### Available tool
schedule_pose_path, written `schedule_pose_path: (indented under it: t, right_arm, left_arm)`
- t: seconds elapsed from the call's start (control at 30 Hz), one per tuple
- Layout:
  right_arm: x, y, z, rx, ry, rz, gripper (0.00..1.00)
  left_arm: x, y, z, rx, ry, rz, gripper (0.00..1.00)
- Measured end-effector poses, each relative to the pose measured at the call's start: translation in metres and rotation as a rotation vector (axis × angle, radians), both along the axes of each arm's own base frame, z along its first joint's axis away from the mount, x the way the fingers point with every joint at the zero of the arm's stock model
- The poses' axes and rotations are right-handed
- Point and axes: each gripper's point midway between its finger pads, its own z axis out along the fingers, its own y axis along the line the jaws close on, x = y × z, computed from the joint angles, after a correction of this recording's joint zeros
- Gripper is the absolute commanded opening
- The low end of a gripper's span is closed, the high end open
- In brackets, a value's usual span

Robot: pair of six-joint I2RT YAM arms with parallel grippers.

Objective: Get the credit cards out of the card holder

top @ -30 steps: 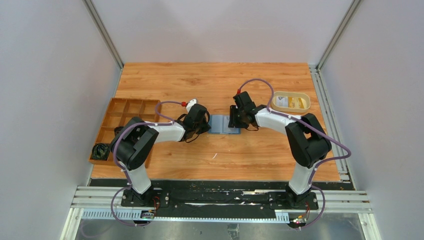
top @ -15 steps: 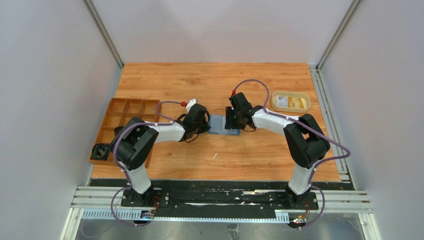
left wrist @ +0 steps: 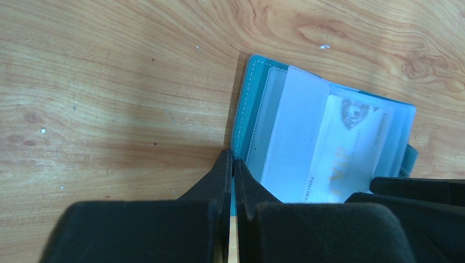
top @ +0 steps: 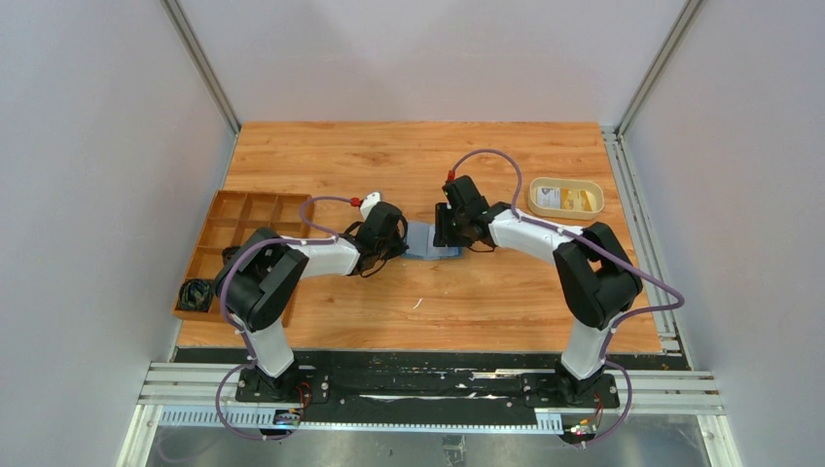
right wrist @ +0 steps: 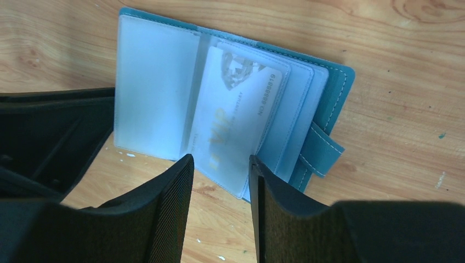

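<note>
We record: left gripper (left wrist: 231, 164) closed, tips at card holder (right wrist: 329, 93) edge | right gripper (right wrist: 222, 164) part-open, aligned on sleeved credit card (right wrist: 236, 120), nothing gripped.

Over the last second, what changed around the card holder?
The right gripper slid left, further over the open blue card holder, jaws open. The left gripper stayed shut at the card holder's left edge. The card holder itself and the cream dish with two credit cards did not move.
</note>
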Motion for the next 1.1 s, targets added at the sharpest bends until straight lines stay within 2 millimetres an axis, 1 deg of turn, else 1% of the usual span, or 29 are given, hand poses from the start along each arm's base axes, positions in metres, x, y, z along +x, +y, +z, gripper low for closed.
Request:
schedule_pose_path:
  t: [0.13,0.2,0.27,0.33,0.5,0.63,0.8,0.87,0.97,1.0,1.03,1.1]
  right_arm:
    - [0.006,0.009,0.018,0.052,-0.046,0.008,0.44]
    - [0.009,0.019,0.031,0.107,-0.078,0.021,0.44]
    - [0.009,0.038,0.046,0.177,-0.116,0.056,0.44]
    - [0.006,0.05,0.053,0.217,-0.126,0.082,0.44]
    - [0.001,0.065,0.058,0.273,-0.122,0.118,0.44]
    - [0.0,0.071,0.048,0.291,-0.09,0.126,0.44]
    - [0.003,0.066,0.048,0.303,-0.093,0.11,0.44]
    - [0.005,0.054,0.048,0.309,-0.088,0.08,0.44]
    - [0.016,0.036,0.043,0.316,-0.083,0.033,0.44]
    - [0.015,0.034,0.04,0.321,-0.073,0.027,0.44]
    - [0.02,0.023,0.035,0.323,-0.065,-0.002,0.44]
    - [0.02,0.016,0.026,0.329,-0.046,-0.019,0.44]
  left_arm:
    - [0.0,0.0,0.0,0.001,-0.001,0.002,0.0]
    - [0.0,0.0,0.0,-0.001,-0.002,0.002,0.0]
    - [0.0,-0.003,0.001,-0.011,-0.001,-0.007,0.0]
    - [-0.001,-0.005,0.001,-0.018,0.002,-0.014,0.0]
    - [-0.002,-0.006,0.001,-0.021,0.005,-0.018,0.0]
    - [-0.002,-0.006,0.0,-0.022,0.005,-0.019,0.0]
    - [-0.002,-0.006,0.0,-0.025,0.002,-0.019,0.0]
    - [-0.002,-0.006,0.0,-0.025,0.001,-0.019,0.0]
    - [-0.002,-0.006,0.0,-0.025,0.001,-0.019,0.0]
    - [-0.002,-0.006,0.0,-0.026,0.001,-0.019,0.0]
    - [-0.002,-0.006,0.0,-0.026,0.001,-0.019,0.0]
    - [-0.002,-0.006,0.0,-0.026,0.001,-0.019,0.0]
